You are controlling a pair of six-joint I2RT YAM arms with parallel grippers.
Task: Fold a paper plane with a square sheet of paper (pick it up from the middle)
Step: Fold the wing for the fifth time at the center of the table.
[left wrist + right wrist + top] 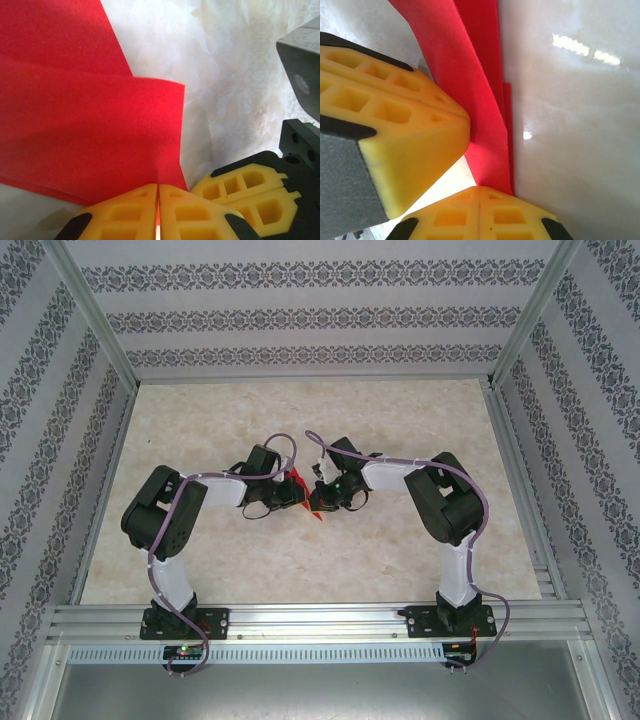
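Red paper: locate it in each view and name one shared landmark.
Top external: red paper at picture centre.
Left wrist: left and centre, pinched by the left gripper at bottom.
Right wrist: strip from top centre down into the right gripper.
Shared landmark: pale marbled table.

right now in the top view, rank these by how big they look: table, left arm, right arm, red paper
table: largest
left arm and right arm: look alike, so tied
red paper: smallest
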